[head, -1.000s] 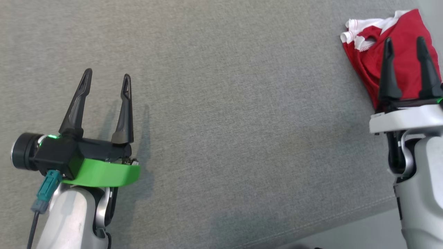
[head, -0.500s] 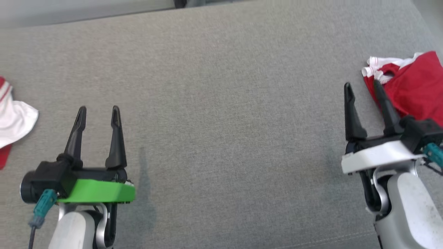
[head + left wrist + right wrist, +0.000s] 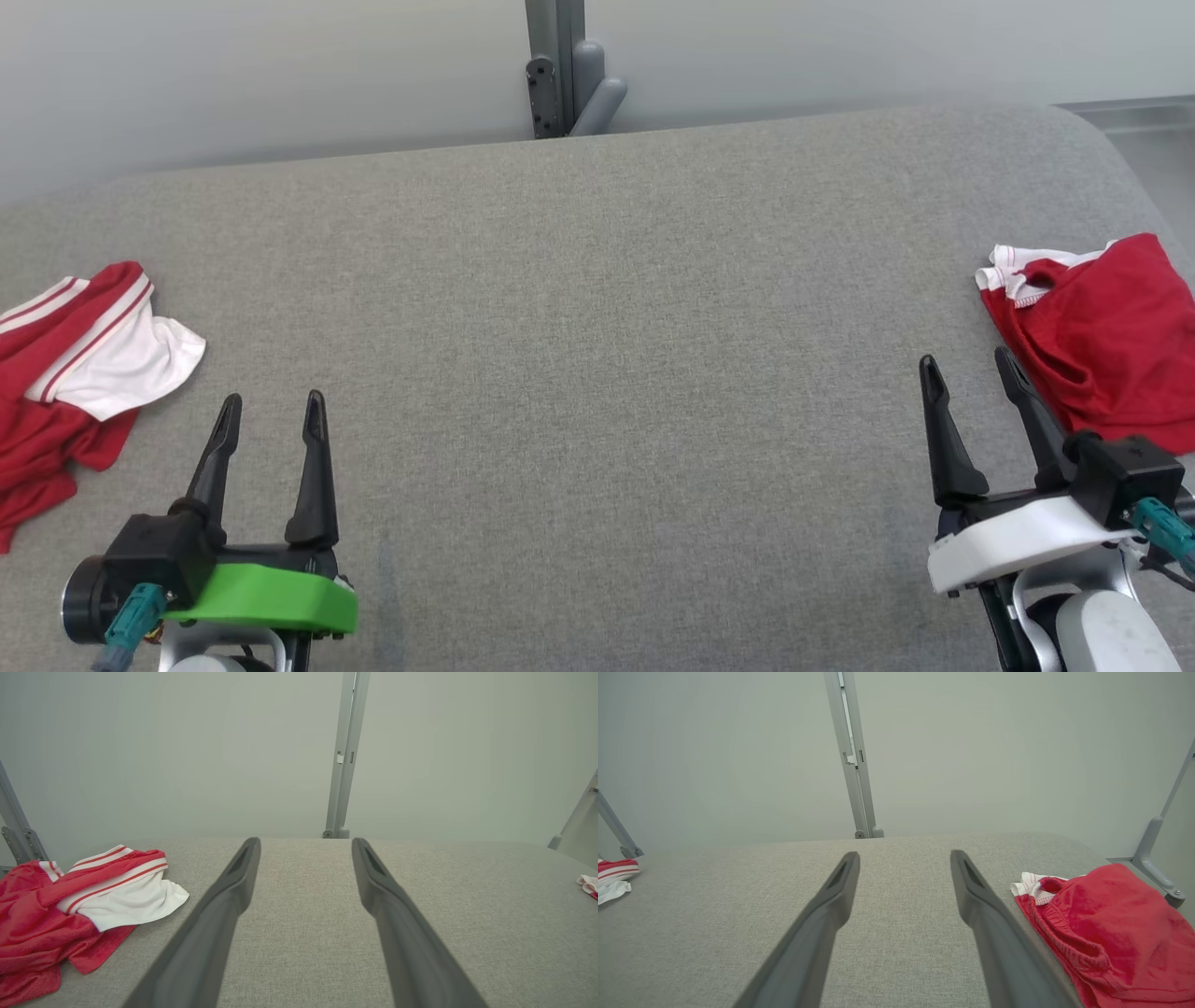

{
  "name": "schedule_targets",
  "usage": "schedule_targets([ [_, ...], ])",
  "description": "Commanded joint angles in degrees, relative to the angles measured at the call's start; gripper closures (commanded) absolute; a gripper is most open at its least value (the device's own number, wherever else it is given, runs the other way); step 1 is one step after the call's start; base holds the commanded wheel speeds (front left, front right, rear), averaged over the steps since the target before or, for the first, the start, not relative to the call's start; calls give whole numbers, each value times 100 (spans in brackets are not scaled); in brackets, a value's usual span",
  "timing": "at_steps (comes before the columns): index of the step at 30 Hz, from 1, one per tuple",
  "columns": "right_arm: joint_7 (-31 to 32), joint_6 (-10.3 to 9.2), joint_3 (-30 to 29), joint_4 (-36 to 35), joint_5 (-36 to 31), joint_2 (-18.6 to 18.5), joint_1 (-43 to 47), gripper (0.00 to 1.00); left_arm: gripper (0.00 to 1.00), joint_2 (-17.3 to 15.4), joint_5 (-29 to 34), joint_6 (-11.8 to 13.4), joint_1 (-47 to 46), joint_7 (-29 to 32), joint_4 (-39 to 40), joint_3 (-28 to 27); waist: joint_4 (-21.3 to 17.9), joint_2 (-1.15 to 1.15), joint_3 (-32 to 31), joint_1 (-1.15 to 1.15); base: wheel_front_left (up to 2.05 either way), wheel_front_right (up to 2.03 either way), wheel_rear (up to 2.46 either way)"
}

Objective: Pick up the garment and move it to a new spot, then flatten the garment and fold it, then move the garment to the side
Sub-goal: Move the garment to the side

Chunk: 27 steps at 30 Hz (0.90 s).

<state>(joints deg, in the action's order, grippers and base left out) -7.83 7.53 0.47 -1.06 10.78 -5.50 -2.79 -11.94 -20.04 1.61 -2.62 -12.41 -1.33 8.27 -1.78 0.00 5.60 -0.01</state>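
Observation:
A crumpled red and white garment [image 3: 56, 373] lies at the left edge of the grey padded table [image 3: 597, 327]; the left wrist view has that garment [image 3: 70, 905] at its lower left. A second red garment with white trim [image 3: 1102, 345] lies in a compact bundle at the right edge, and the right wrist view has it [image 3: 1106, 919] at its lower right. My left gripper [image 3: 274, 399] is open and empty, right of the crumpled garment. My right gripper [image 3: 965, 358] is open and empty, just left of the red bundle and apart from it.
A grey metal post [image 3: 560, 65] stands behind the table's far edge against a pale wall. Slanted frame struts [image 3: 1153, 854] flank the table at both ends. Bare grey cloth stretches between the two grippers.
The head camera has tilted up, bringing the far edge, the wall and the left garment into view. My right gripper has come off the red bundle and now sits left of it.

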Motion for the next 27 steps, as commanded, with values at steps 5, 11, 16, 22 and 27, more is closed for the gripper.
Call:
schedule_targets([
  [5, 181, -8, -98, -297, -57, -7, 429, 0, 0, -130, 110, 49, 303, 85, 0, 77, 52, 0, -433, 1, 0, 0, 0],
  [11, 330, -8, -183, -579, -95, 42, 721, 0, 0, -162, 68, 75, 497, 172, 87, 124, 59, 0, -588, 1, 0, 0, 0],
  [16, 389, -8, -209, -711, -94, 77, 805, 0, 0, -199, 42, 91, 555, 243, 166, 151, 54, 0, -587, 1, 0, 0, 0],
  [22, 401, -8, -247, -760, -99, 102, 805, 0, 0, -215, 30, 121, 558, 284, 223, 176, 39, 0, -563, 1, 0, 0, 0],
  [27, 396, -8, -276, -759, -73, 120, 803, 0, 0, -231, 23, 146, 543, 293, 243, 188, 30, 0, -538, 1, 0, 0, 0],
])
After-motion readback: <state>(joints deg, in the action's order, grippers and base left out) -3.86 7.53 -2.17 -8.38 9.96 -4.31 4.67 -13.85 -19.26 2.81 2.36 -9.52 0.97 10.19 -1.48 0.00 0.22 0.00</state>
